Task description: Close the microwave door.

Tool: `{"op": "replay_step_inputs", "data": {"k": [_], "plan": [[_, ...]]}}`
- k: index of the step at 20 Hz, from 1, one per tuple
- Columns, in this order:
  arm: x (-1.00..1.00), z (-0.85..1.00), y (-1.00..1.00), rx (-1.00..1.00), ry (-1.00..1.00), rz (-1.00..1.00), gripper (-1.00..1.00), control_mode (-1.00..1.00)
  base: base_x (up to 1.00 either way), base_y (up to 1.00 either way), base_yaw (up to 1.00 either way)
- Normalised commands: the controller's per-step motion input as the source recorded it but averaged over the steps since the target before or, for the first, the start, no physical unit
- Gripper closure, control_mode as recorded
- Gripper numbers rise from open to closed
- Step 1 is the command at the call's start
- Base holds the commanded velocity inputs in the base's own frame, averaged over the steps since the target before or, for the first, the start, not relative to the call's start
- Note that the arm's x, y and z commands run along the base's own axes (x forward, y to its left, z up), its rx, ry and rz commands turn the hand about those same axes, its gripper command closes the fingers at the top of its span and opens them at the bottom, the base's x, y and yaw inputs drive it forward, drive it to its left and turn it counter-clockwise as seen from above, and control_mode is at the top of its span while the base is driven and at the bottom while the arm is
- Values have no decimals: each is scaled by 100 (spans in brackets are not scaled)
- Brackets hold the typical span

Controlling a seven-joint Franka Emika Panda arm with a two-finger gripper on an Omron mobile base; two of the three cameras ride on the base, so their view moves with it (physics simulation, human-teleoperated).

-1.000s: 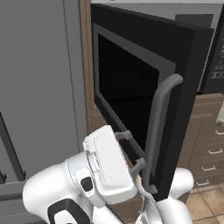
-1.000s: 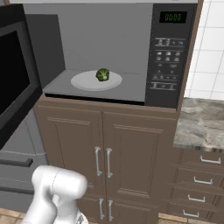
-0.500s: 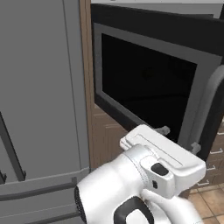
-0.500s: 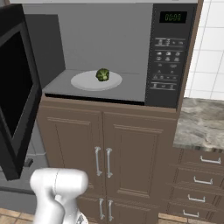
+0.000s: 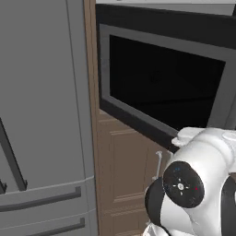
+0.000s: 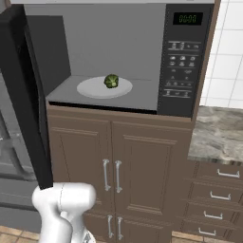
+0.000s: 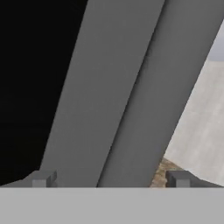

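Microwave door (image 5: 166,87): black panel, grey frame around dark glass. Microwave (image 6: 142,57): grey cavity, black control panel (image 6: 185,57) with green digits. White plate (image 6: 97,88) carries a green vegetable (image 6: 111,81). Cabinet doors (image 6: 118,166) brown; fridge (image 5: 41,115) grey; surface (image 6: 220,135) mottled grey; end effector (image 7: 109,179) fingertips dark grey.

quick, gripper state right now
gripper: open, fingertips spread wide, holding nothing, right up against the microwave door.
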Motion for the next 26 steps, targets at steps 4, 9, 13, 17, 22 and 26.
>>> {"op": "replay_step_inputs", "data": {"k": [4,9,13,17,22,26], "plan": [[44,1,-98,19,6,20,-100,-100,0,0,0],[62,14,-81,21,7,11,-100,-100,0,0,0],[82,0,-40,18,1,8,-100,-100,0,0,0],[91,0,-39,23,0,13,-100,-100,0,0,0],[86,0,-46,17,1,16,-100,-100,0,0,0],[85,0,-44,9,6,13,-100,-100,0,0,0]]}}
